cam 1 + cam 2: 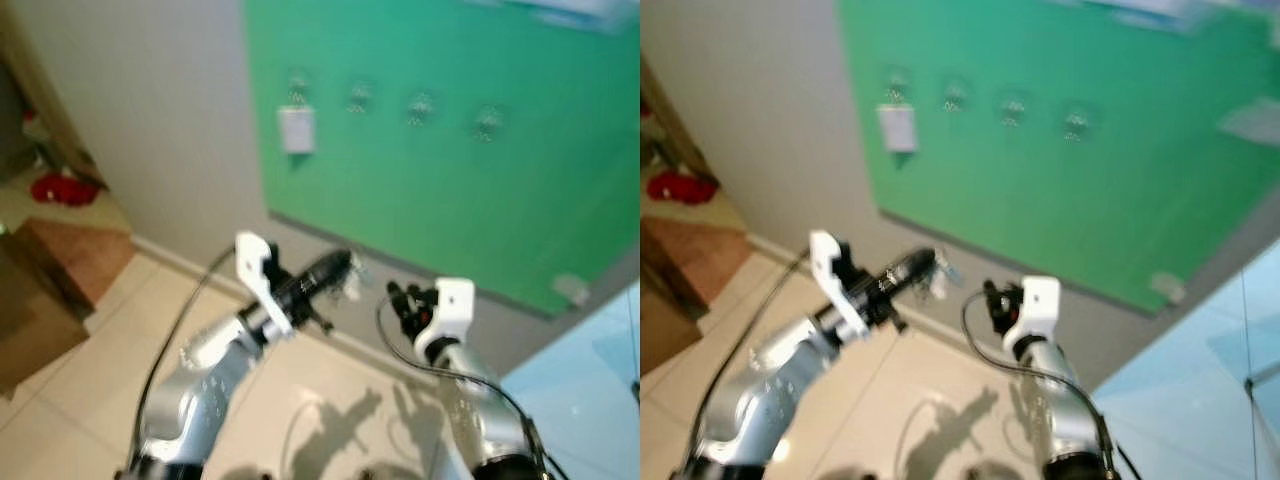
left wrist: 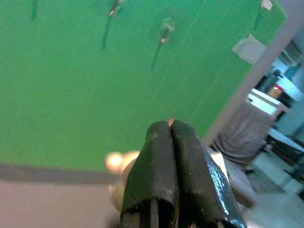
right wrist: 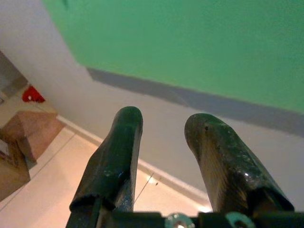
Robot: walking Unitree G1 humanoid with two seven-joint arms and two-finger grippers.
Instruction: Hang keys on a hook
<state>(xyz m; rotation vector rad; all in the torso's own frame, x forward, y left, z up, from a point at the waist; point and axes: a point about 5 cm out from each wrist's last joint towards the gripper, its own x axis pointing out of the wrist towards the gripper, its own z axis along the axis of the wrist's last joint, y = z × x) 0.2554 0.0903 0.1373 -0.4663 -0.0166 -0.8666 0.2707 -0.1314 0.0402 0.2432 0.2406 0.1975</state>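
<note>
A green board (image 1: pixel 470 170) on the wall carries a row of several small metal hooks (image 1: pixel 420 108). A white tag (image 1: pixel 297 130) hangs from the leftmost hook (image 1: pixel 297 85). My left gripper (image 1: pixel 343 266) is raised toward the lower part of the board, well below the hooks. It is shut on the keys (image 1: pixel 352 286), which dangle pale and blurred at its tip. In the left wrist view the left gripper (image 2: pixel 171 127) pinches a thin copper-coloured edge, with two hooks (image 2: pixel 166 31) higher up on the board. My right gripper (image 1: pixel 400 300) is held up beside it, open and empty (image 3: pixel 164 121).
A brown wooden box (image 1: pixel 70 260) stands on the tiled floor at the left, with something red (image 1: pixel 62 188) behind it. A pale blue stretch of tiled floor lies at the right. A grey skirting band (image 1: pixel 500 320) runs under the board.
</note>
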